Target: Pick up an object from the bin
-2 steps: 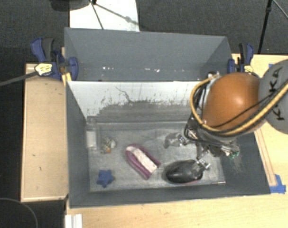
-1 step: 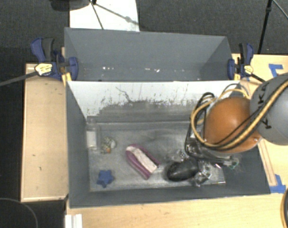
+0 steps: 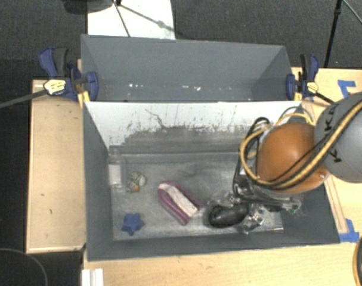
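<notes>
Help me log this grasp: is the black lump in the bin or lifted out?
In the bin, it seems: the black lump lies low by the front wall, beside the gripper. Gripped or not: cannot tell.

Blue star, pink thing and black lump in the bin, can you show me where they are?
blue star [image 3: 132, 223]: camera view, on its middle.
pink thing [image 3: 178, 203]: camera view, middle of its long body.
black lump [image 3: 222, 216]: camera view, on its rounded top.

Gripper seemingly over black lump

Star, block, lump, trinket — one each
</notes>
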